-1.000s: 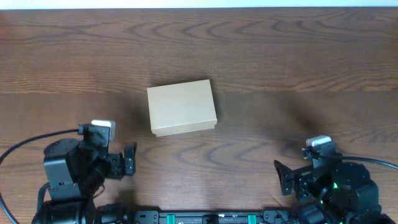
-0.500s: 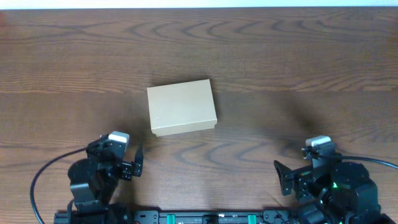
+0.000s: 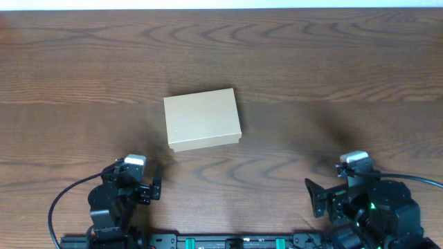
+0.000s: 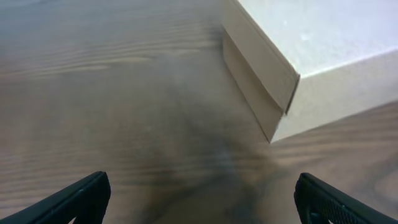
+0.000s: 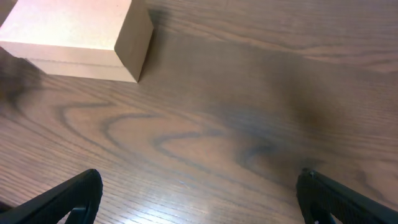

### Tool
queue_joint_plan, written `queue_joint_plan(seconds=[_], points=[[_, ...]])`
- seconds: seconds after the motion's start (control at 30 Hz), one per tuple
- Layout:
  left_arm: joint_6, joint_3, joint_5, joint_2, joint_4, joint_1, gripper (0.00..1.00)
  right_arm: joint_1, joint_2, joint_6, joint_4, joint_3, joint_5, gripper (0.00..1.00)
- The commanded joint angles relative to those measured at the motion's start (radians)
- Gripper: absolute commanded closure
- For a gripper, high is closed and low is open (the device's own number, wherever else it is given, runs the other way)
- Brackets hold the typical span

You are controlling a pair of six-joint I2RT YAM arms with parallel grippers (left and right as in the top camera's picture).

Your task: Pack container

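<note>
Shut container [image 3: 202, 119] flat on table [image 3: 332, 62], long axis roughly left-right; left fingers [image 4: 78, 198] and right fingers [image 5: 65, 198] wide apart, empty.

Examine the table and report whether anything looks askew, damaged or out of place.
Little stands out. The container sits closed and undamaged, only turned slightly against the table grain. The left gripper and right gripper hang open, apart from it.

Container [image 3: 202, 120] on the table [image 3: 346, 62] just left of frame centre, left gripper [image 3: 155, 187] below it toward lower left, right gripper [image 3: 315, 198] at lower right, both apart from the container
</note>
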Motion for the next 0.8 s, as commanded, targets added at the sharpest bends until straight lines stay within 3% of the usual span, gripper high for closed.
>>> queue_joint_plan(seconds=[0.0, 0.13, 0.77], points=[[-0.107, -0.011, -0.103, -0.024, 0.000, -0.002, 0.04, -0.012, -0.004, 0.015, -0.001, 0.000, 0.007, 0.01], [-0.165, -0.011, -0.162, -0.035, -0.001, -0.002, 0.04, -0.012, -0.004, 0.015, -0.001, 0.000, 0.007, 0.01], [-0.165, -0.011, -0.161, -0.035, -0.002, -0.002, 0.04, -0.012, -0.004, 0.015, -0.001, 0.000, 0.007, 0.01]])
